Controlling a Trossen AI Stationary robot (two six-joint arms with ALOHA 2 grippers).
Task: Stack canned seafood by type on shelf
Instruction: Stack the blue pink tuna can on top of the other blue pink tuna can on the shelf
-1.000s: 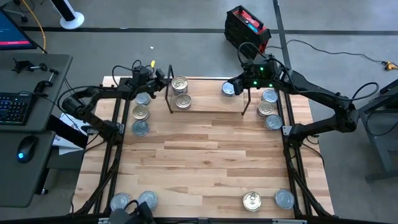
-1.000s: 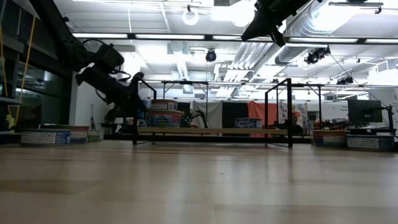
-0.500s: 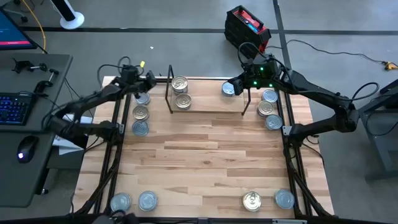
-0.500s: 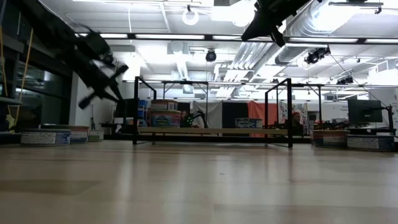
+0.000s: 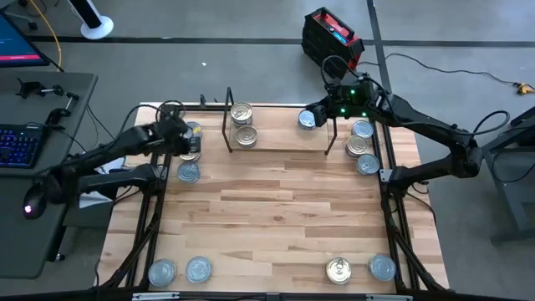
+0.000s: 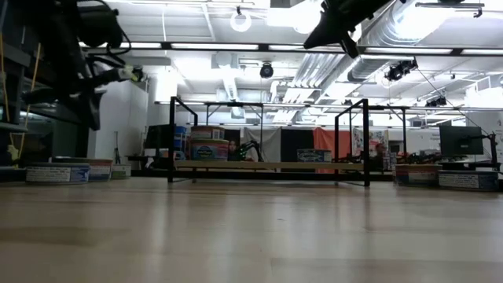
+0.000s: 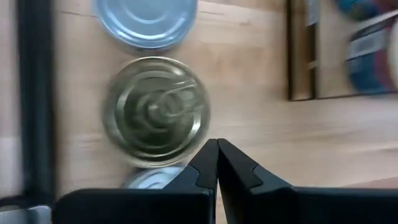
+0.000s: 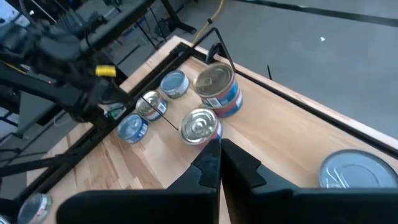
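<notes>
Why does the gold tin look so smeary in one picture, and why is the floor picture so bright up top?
In the left wrist view the gold tin is blurred, likely from camera motion. In the low view the ceiling lights glare, so the left arm shows as a dark blurry shape. The high view stays sharp and evenly lit.

Grey concrete floor (image 5: 251,50) w/ cables; black-red case (image 5: 333,38) beyond bench far edge. Side desk (image 5: 38,142) w/ keyboard (image 5: 18,144), mouse (image 5: 32,205) (left). Ceiling ducts (image 6: 409,35), strip lights (image 6: 196,45) overhead.
</notes>
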